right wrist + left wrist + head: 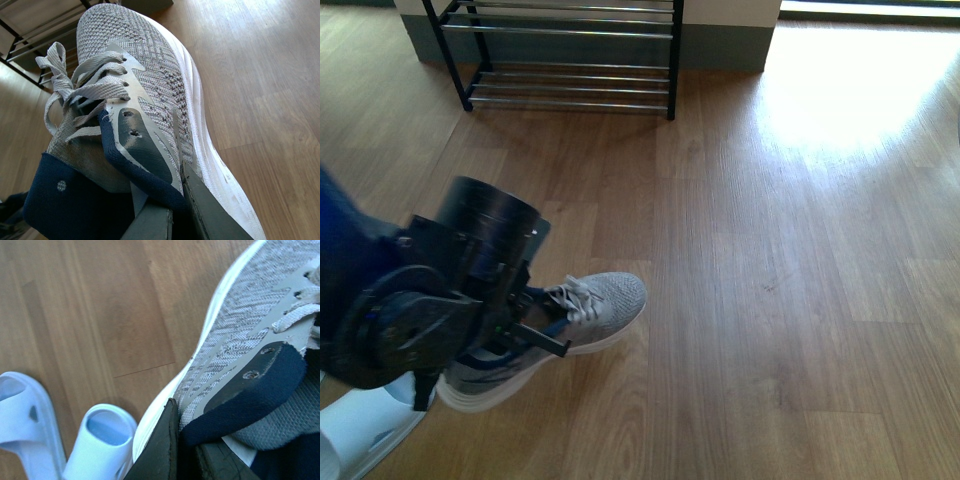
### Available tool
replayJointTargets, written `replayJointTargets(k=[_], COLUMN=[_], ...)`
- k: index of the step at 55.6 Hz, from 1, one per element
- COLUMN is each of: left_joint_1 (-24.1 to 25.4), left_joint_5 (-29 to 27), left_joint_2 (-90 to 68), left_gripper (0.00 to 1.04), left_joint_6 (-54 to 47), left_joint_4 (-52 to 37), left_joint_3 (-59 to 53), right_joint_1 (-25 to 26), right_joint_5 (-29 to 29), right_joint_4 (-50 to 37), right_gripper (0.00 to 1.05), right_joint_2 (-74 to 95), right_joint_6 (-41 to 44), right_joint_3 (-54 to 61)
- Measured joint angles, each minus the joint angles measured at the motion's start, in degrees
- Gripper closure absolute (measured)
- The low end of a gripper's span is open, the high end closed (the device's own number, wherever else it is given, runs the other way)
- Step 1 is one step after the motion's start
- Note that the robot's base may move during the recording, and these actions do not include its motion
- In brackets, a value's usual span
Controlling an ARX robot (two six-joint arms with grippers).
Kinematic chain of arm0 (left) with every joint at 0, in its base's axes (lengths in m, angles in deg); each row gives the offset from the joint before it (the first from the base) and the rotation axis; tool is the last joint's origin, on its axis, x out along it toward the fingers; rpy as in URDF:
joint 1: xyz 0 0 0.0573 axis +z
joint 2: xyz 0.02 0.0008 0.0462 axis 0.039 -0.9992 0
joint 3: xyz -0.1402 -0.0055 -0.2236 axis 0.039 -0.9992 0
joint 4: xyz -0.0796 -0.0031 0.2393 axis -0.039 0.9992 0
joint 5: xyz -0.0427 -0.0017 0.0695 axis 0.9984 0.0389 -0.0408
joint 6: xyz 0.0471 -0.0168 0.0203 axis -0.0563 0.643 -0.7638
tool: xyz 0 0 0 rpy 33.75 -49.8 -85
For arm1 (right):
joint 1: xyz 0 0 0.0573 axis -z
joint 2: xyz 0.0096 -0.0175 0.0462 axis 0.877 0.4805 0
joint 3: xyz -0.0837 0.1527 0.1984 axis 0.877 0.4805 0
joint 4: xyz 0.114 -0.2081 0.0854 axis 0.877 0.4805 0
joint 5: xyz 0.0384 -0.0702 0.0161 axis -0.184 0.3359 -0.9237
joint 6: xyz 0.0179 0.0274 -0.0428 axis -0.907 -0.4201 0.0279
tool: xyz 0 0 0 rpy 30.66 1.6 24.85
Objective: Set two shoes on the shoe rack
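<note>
A grey knit sneaker (605, 303) with a white sole lies low at the front left of the wood floor, toe pointing right. My left gripper (533, 337) is shut on its navy collar (250, 400), one finger (162, 450) outside against the knit side. My left gripper (185, 440) shows the same hold in the left wrist view. My right gripper (172, 205) is shut on the navy collar of a grey sneaker (150, 65) with white laces; this arm is outside the front view. The shoe rack (570, 85), black-framed with silver rods, stands at the far wall. It shows again as the rack (35, 30) beyond the toe.
Pale blue-white slide sandals (100, 437) lie on the floor beside the sneaker's heel; one sandal (360, 425) shows at the front left corner. Bright sunlight falls on the floor (840, 90) to the right of the rack. A grey skirting runs along the wall.
</note>
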Motion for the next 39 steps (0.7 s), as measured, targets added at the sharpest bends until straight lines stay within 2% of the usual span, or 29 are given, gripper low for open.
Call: replayJointTargets(k=[9, 15, 39], left_joint_1=[4.2, 4.7, 3.8], left_joint_5=[-1.0, -3.0, -5.6], left_joint_2=[16.7, 26.4, 63.6], left_gripper=[1.03, 1.03, 1.03], left_joint_6=[0.3, 1.5, 10.7], left_joint_4=[-5.3, -5.3, 4.1], left_joint_3=[-12.8, -17.7, -26.6], right_joint_1=[0.0, 0.0, 0.0], right_joint_5=[0.0, 0.0, 0.0], right_joint_4=[0.0, 0.0, 0.0], right_gripper=[1.04, 1.04, 1.04], right_joint_2=[0.0, 0.0, 0.0], right_joint_6=[0.0, 0.0, 0.0], right_joint_3=[0.0, 0.0, 0.0])
